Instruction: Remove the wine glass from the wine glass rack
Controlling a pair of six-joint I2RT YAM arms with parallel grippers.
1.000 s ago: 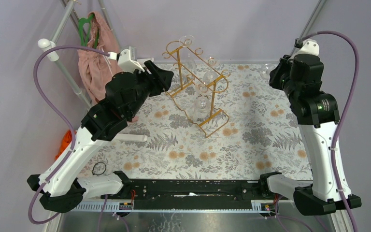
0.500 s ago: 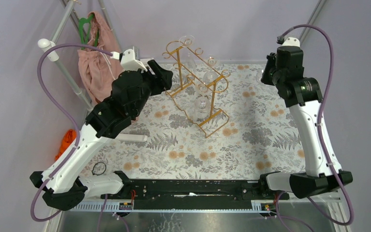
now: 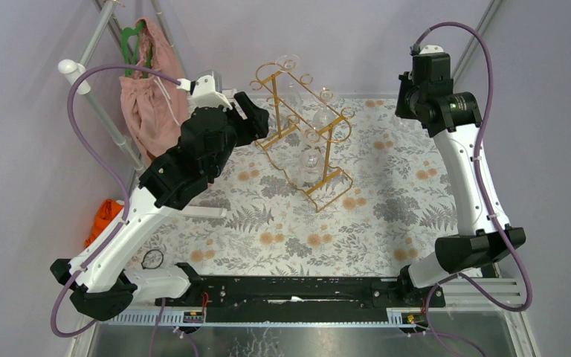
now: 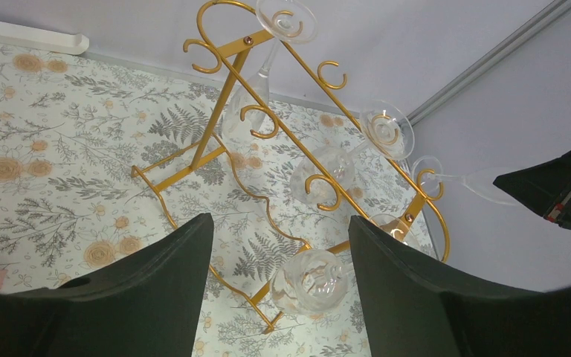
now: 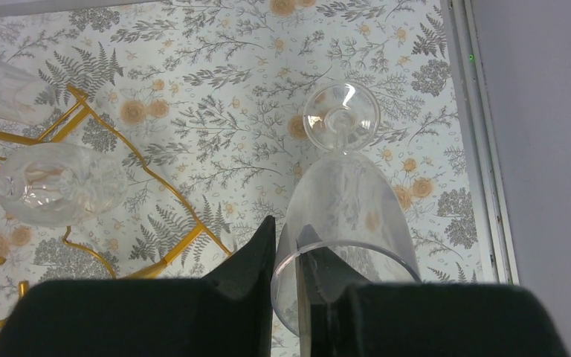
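Wine glass [image 5: 346, 201], clear and stemmed, is pinched by its rim in the closed right end effector [image 5: 288, 253] in the right wrist view, held over the floral desk [image 5: 215, 74]. In the left wrist view the left end effector [image 4: 279, 223] gapes empty toward the gold wire rack [image 4: 221, 104], probably to steady it. From above, the arms flank that rack.
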